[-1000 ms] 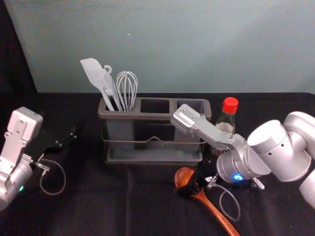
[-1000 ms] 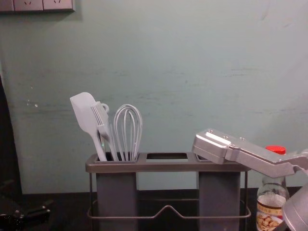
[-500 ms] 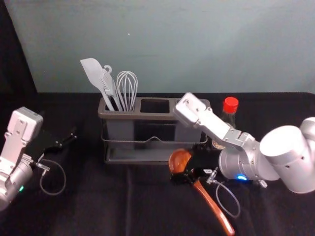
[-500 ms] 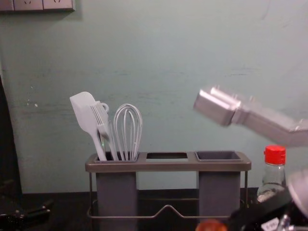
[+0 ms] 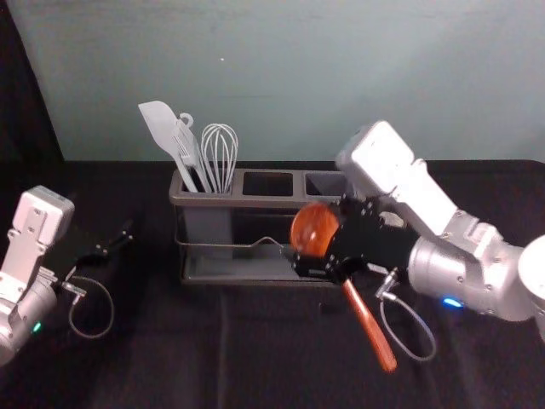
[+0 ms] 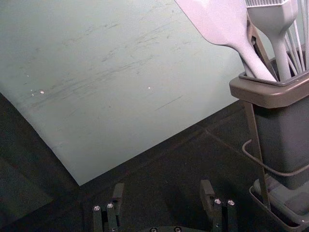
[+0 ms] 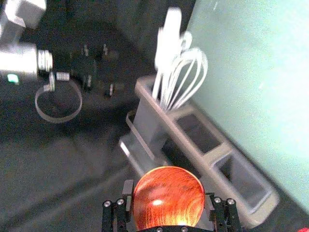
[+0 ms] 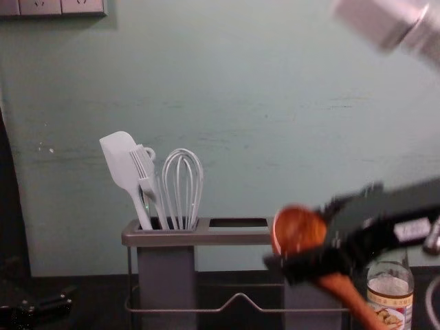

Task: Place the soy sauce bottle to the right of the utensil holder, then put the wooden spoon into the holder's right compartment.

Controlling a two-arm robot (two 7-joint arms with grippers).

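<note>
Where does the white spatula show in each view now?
Head view: white spatula, upper left, in the utensil holder.
Chest view: left of the pastry brush.
Left wrist view: beside the pastry brush, close up.
Right wrist view: blurred, at the utensil holder's end away from the wooden spoon.
Shared landmark: the utensil holder.

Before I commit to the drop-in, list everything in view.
Utensil holder: one, grey, mid-table.
Spatula, brush, whisk: one each, pale grey, left compartment.
Ring-topped piece: one, pale grey, by the brush.
Wooden spoon: one, reddish brown, before the holder.
Bottle: one, clear, labelled, red-capped, right of the holder.
Table: one, black, beneath.
Wall: one, grey-green, behind.
Sockets: three, greyish, on the wall.
Left gripper: one, black, open, left of the holder.
Right gripper: one, black, gripping the spoon.
</note>
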